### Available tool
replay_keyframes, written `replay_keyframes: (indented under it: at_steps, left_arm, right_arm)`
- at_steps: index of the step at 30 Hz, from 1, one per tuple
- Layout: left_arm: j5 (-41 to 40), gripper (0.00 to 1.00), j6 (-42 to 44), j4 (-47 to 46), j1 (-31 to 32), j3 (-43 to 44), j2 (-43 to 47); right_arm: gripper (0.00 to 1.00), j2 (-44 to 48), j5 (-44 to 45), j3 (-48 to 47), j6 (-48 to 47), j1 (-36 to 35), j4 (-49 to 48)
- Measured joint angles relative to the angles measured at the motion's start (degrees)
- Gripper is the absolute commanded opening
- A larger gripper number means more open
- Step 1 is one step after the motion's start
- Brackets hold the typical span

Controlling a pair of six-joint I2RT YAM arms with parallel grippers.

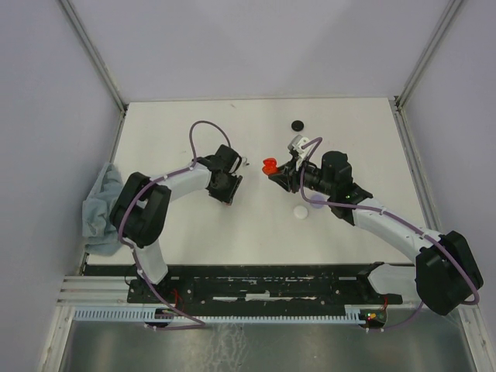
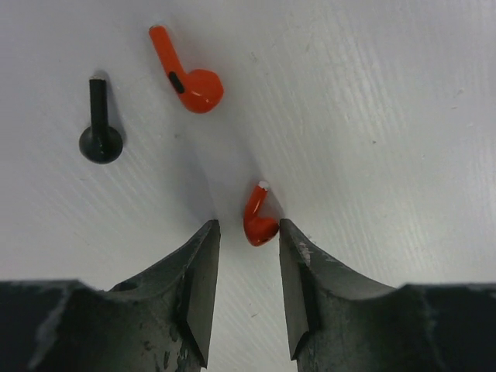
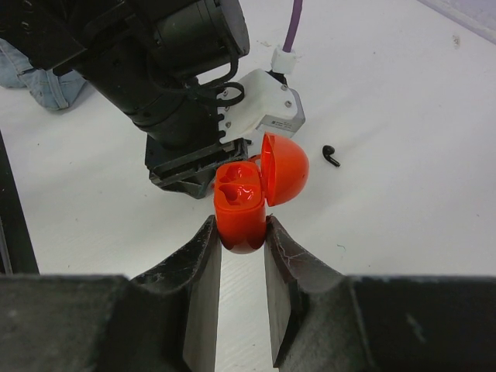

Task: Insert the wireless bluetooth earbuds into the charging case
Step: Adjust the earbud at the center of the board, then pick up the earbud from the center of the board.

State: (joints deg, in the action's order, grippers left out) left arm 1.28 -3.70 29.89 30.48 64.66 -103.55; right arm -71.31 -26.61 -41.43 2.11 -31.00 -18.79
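My right gripper [image 3: 242, 226] is shut on the lower half of a red charging case [image 3: 240, 203], held above the table with its domed lid [image 3: 285, 168] swung open and two empty sockets showing. In the top view the case [image 1: 270, 166] hangs near the table's middle. My left gripper [image 2: 248, 231] points down at the table, open. A red earbud [image 2: 259, 217] lies just beyond its fingertips, close against the right one and not gripped. A second red earbud [image 2: 190, 77] and a black earbud [image 2: 100, 128] lie farther off.
A black round case [image 1: 297, 125] sits at the back. A white case [image 1: 301, 212] and a lavender case [image 1: 318, 203] lie beside the right arm. A black earbud [image 3: 331, 156] lies past the red case. A grey-blue cloth [image 1: 99, 208] is bunched at the left edge.
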Motion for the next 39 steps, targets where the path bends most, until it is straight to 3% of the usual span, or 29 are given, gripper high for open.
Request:
replay_keyframes:
  at_steps: [12, 20, 23, 29, 39]
  left_arm:
    - [-10.4, 0.53, -1.0, 4.5, -2.1, -2.6, 2.8]
    - [-9.4, 0.56, -5.8, 4.5, -5.9, -2.7, 5.4]
    - [-6.4, 0.62, -8.3, 4.3, -4.9, -2.6, 7.1]
    - [-6.0, 0.63, -11.0, 3.9, -0.1, -0.1, 7.5]
    - [-5.3, 0.63, -11.1, 1.2, 5.4, 8.6, -1.2]
  right_arm:
    - [0.06, 0.0, 0.0, 0.1, 0.1, 0.1, 0.0]
    - [0.06, 0.0, 0.2, 0.1, 0.2, 0.2, 0.2]
    - [0.06, 0.1, 0.4, 0.1, 0.1, 0.3, 0.5]
    - [0.06, 0.1, 0.8, 0.1, 0.1, 0.4, 0.6]
    - [0.06, 0.1, 1.3, 0.1, 0.1, 0.5, 1.1]
